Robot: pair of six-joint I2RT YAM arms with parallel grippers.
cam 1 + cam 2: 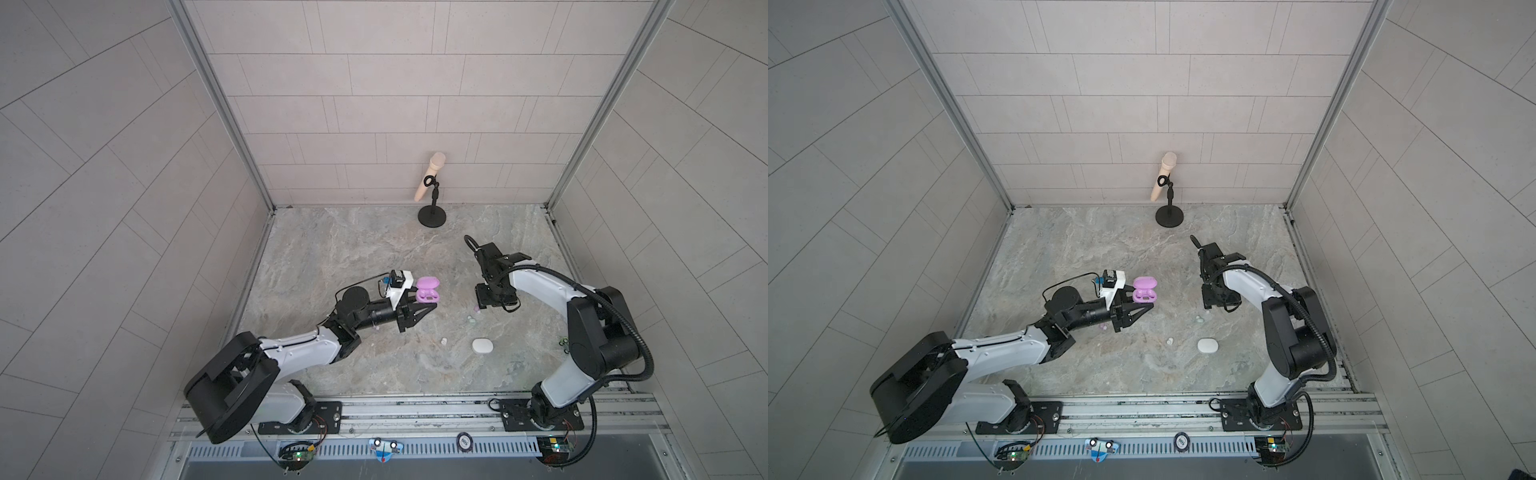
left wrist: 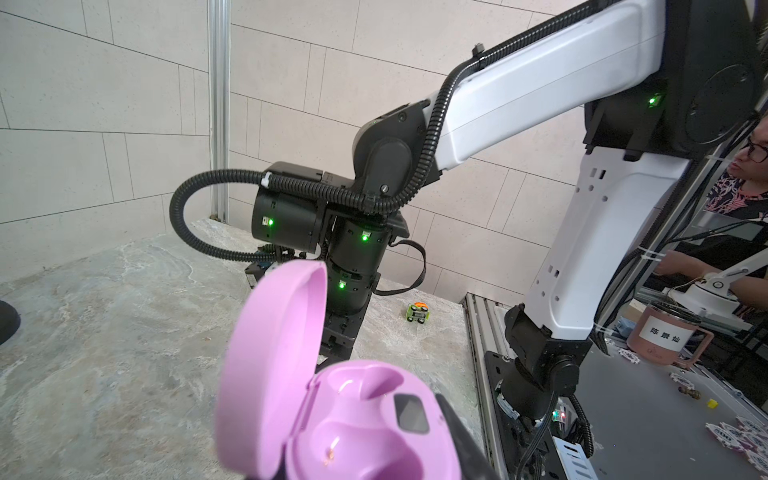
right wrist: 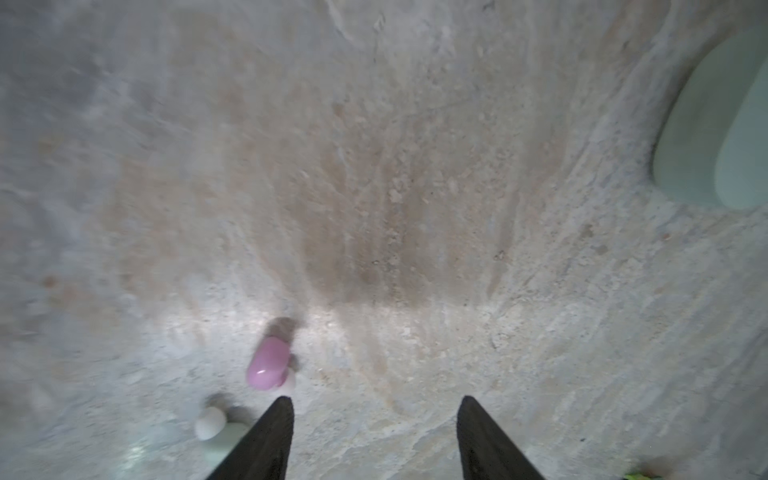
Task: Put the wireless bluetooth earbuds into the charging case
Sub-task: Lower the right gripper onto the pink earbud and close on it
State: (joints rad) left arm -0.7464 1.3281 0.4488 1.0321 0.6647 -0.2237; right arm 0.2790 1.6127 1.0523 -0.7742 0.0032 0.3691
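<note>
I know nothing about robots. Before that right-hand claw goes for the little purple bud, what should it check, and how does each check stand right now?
1. Grip on the lilac charging case by the left gripper: ok, clamped between its fingers.
2. Is the case lid open: ok, swung well back.
3. Are the earbud seats free: ok, both look empty.
4. Is the right gripper open: ok, fingers apart, nothing between them.
5. Is the lilac earbud lined up between those fingers: not ok, it lies on the table beside one fingertip, outside the gap.
6. Room around it: cannot tell; a mint-green earbud lies close by.
</note>
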